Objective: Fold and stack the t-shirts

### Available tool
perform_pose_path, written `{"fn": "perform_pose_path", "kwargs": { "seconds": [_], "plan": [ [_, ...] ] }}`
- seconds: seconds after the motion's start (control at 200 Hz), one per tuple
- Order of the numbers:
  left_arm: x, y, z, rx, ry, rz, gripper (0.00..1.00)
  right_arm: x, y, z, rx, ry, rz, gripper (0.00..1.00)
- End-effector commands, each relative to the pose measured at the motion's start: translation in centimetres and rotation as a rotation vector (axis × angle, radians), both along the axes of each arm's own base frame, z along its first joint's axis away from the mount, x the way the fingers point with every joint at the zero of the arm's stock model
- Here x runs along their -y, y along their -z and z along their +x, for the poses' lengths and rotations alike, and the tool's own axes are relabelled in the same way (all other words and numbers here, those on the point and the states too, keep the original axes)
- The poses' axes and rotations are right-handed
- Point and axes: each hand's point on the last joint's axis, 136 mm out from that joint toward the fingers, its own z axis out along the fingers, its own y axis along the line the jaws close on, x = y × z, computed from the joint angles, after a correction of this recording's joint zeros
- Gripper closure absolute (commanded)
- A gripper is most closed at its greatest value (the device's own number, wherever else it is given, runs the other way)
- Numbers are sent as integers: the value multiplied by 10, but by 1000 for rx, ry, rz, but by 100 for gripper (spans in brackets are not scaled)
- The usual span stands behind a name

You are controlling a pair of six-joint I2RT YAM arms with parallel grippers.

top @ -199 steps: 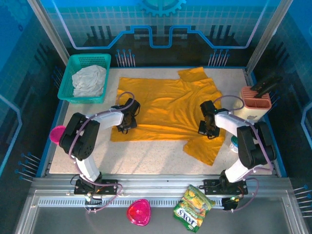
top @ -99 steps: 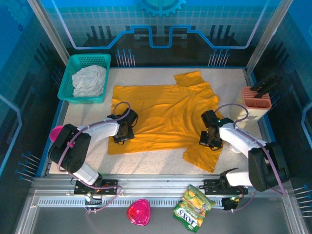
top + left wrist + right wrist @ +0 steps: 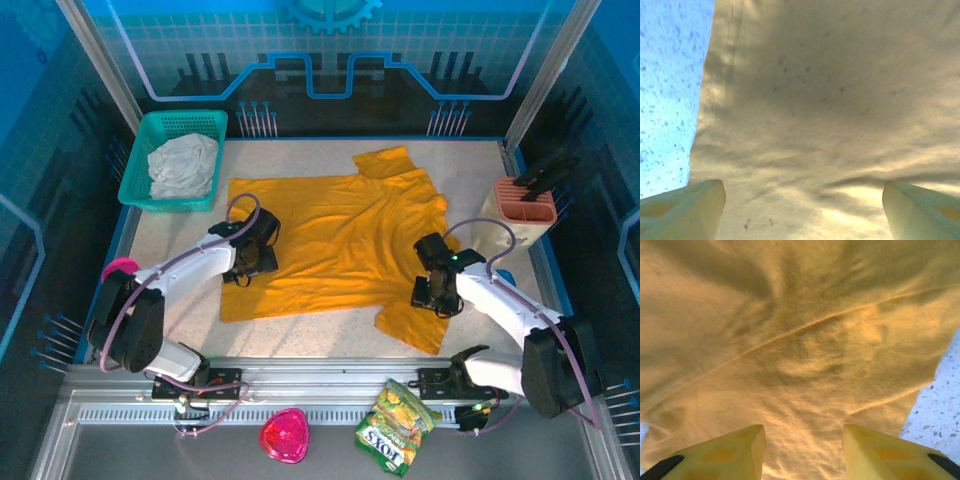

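T-shirt [image 3: 340,235] lies beneath the left claw [image 3: 244,268] and right claw [image 3: 433,298], both spread apart, pinching nothing

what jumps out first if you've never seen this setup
A big mustard-orange t-shirt spread flat across the middle of the table catches the eye first, with one sleeve toward the far edge and one toward the near right. Both arms reach onto it: the left gripper at its left edge and the right gripper by the near right sleeve, both open. Next comes the teal basket holding white cloth in the far left corner.
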Motion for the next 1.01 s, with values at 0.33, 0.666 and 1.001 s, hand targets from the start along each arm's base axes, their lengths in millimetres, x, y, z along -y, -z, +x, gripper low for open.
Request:
{"fn": "perform_pose_path", "kwargs": {
  "seconds": [0.33, 0.666, 1.001],
  "plan": [
    [-21, -18, -11, 1, 1, 33, 14, -17, 36, 13, -120, -61, -82, 73],
    [-43, -25, -10, 4, -38, 47, 14, -30, 36, 48, -100, -102, -88, 83],
    [-30, -28, 39, 22, 2, 82, 17, -48, -7, 79, -10, -178, -16, 63]
  ]
}}
